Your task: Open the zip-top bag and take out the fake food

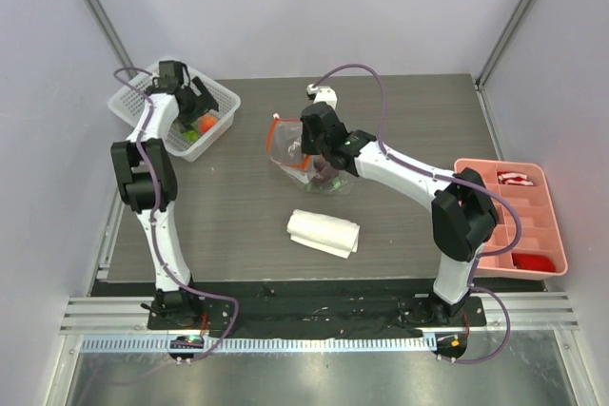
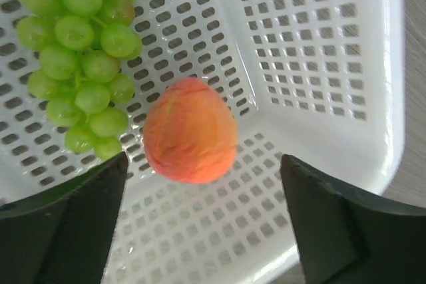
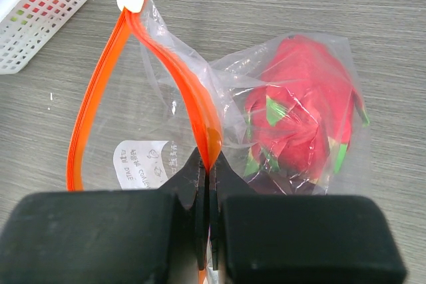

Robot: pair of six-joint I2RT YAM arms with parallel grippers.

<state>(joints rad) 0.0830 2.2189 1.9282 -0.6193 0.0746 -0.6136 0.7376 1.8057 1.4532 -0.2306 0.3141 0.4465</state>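
The zip-top bag (image 3: 153,118) lies on the table with its mouth gaping, and my right gripper (image 3: 210,164) is shut on its orange zipper strip (image 3: 100,84). Inside the bag are a red-pink dragon fruit (image 3: 299,111) and a dark purple piece (image 1: 326,176). From the top view the bag (image 1: 285,145) sits at mid-table under the right gripper (image 1: 306,154). My left gripper (image 2: 203,159) hangs open over the white basket (image 2: 313,51). Below its spread fingers lie a small orange-coloured fruit and green grapes (image 2: 80,58), neither of them held.
A folded white cloth (image 1: 324,232) lies in front of the bag. A pink divided tray (image 1: 514,221) holding red items stands at the right table edge. The white basket (image 1: 133,106) sits at the back left corner.
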